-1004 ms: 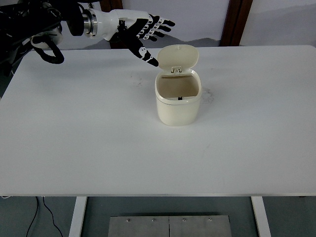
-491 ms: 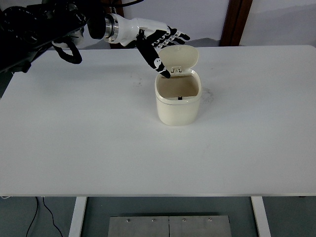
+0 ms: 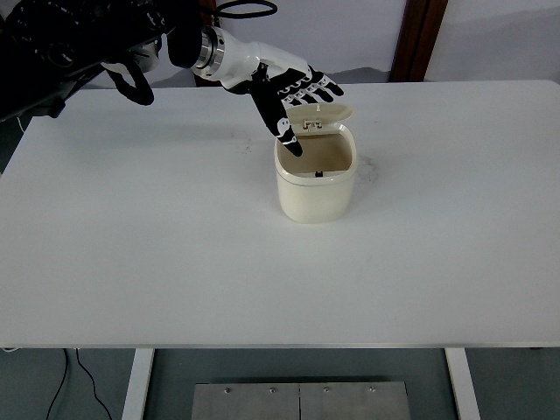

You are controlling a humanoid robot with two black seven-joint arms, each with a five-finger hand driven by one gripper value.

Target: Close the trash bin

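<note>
A small cream trash bin stands near the middle of the white table. Its hinged lid is tilted forward, about half way down over the opening. My left hand reaches in from the upper left and lies on top of the lid, fingers spread and flat, the thumb pointing down over the left side of the bin's opening. It grasps nothing. The inside of the bin still shows below the lid. My right arm is out of view.
A dark wooden post stands behind the table's far edge. Cables from my left arm hang over the table's far left corner. A grey metal plate lies on the floor under the table.
My left hand has travelled right and down from the far left onto the lid. The lid has swung from upright to about half shut.
</note>
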